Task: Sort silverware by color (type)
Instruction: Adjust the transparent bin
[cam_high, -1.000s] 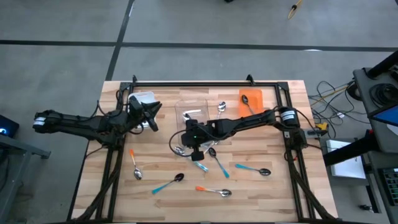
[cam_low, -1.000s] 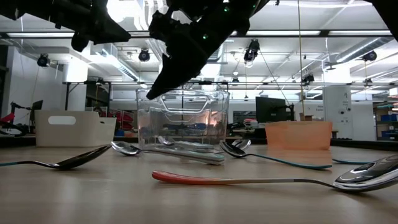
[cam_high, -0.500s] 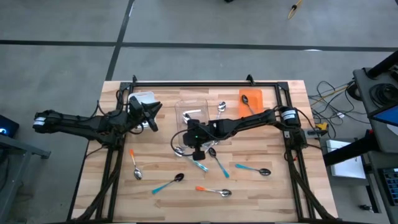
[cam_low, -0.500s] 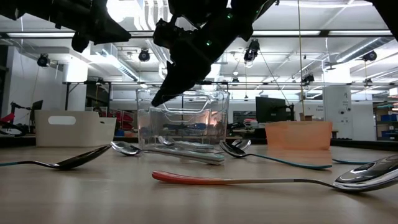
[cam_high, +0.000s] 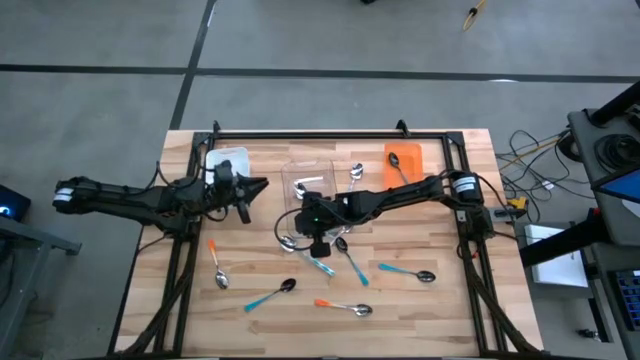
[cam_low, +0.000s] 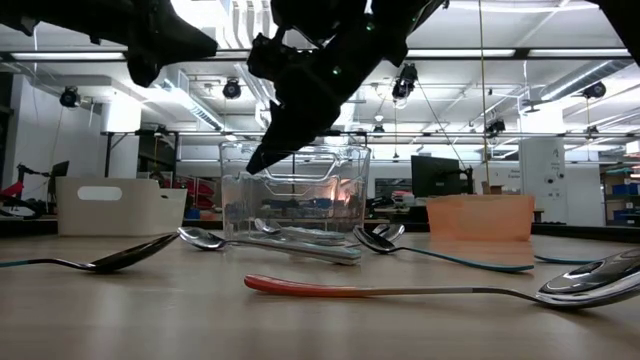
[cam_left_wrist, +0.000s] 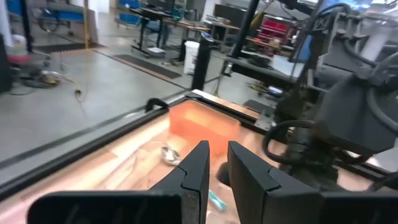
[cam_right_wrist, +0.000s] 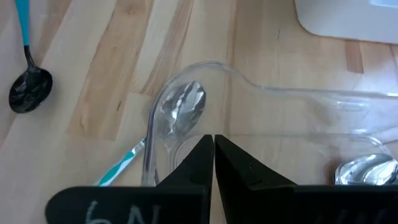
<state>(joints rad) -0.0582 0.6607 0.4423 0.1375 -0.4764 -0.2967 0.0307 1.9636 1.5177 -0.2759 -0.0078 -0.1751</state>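
Note:
Several spoons lie flat on the wooden table: a silver one with a teal handle (cam_high: 292, 241) (cam_right_wrist: 182, 104), a dark one with a teal handle (cam_high: 285, 288) (cam_right_wrist: 28, 89), two with orange handles (cam_high: 217, 266) (cam_high: 343, 306), and two more with blue or teal handles (cam_high: 350, 260) (cam_high: 408, 271). My right gripper (cam_high: 296, 208) (cam_right_wrist: 213, 147) is shut and empty, pointing down over the near left corner of the clear bin (cam_high: 310, 180). My left gripper (cam_high: 257, 185) (cam_left_wrist: 217, 165) is open by a narrow gap and empty, between the white bin (cam_high: 228, 160) and the clear bin, pointing toward the table's right.
The clear bin holds silver spoons (cam_right_wrist: 367, 168). The orange bin (cam_high: 405, 158) at the far right holds a dark spoon (cam_high: 397, 165). One more spoon (cam_high: 356, 172) lies between those two bins. A black frame (cam_high: 330, 134) runs along the table's far edge.
My left gripper has swung away from the white bin toward the table's right and has tipped up from slanting down to about level. My right gripper has barely moved above the clear bin.

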